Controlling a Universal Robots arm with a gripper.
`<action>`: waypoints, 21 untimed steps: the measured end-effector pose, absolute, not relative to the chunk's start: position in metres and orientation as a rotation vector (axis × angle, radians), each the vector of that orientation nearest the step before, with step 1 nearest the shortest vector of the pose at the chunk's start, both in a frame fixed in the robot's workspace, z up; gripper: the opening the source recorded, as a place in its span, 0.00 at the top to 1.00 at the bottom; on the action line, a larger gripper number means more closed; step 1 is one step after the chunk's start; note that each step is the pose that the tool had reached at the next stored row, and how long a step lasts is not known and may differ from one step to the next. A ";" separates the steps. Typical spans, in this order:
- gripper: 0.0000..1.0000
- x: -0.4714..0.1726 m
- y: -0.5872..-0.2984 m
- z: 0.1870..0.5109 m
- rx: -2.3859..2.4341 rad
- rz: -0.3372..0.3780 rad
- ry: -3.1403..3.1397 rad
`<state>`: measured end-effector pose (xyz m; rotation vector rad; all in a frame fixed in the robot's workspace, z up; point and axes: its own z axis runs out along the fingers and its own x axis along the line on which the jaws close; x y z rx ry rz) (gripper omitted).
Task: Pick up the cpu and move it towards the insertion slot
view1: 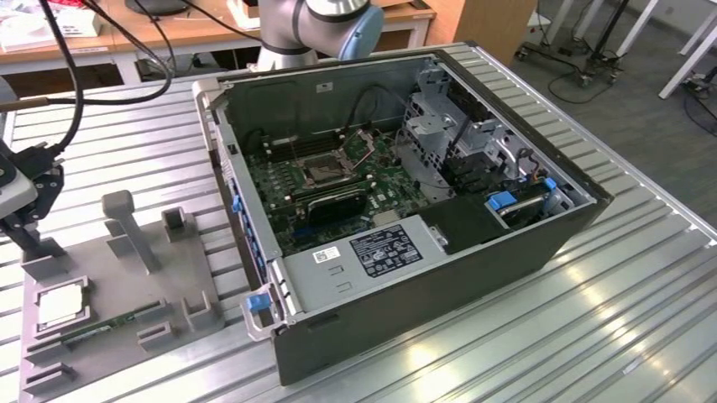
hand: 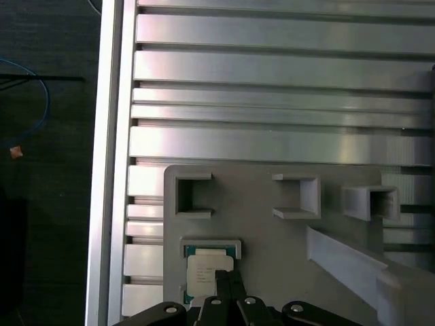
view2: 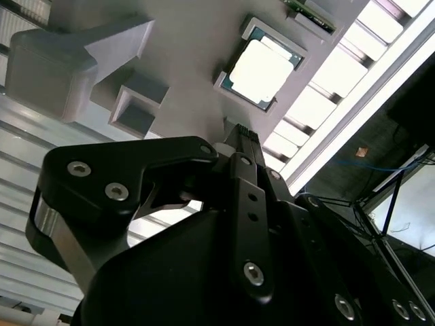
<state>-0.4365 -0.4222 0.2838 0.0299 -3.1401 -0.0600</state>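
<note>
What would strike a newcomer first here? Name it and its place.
The black open computer case fills the exterior view's middle, its green board bearing the square silver-framed insertion slot. At that view's left the small silvery square cpu lies in the grey plastic fixture tray, and the first wrist view shows the black gripper poised close by it.
</note>
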 end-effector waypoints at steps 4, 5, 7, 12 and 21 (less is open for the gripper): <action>0.89 -0.440 -0.422 0.283 0.030 -0.060 -3.140; 0.89 -0.441 -0.422 0.283 0.030 -0.060 -3.140; 0.89 -0.443 -0.422 0.282 0.030 -0.060 -3.140; 0.89 -0.445 -0.422 0.282 0.030 -0.060 -3.140; 0.89 -0.445 -0.429 0.282 0.030 -0.060 -3.140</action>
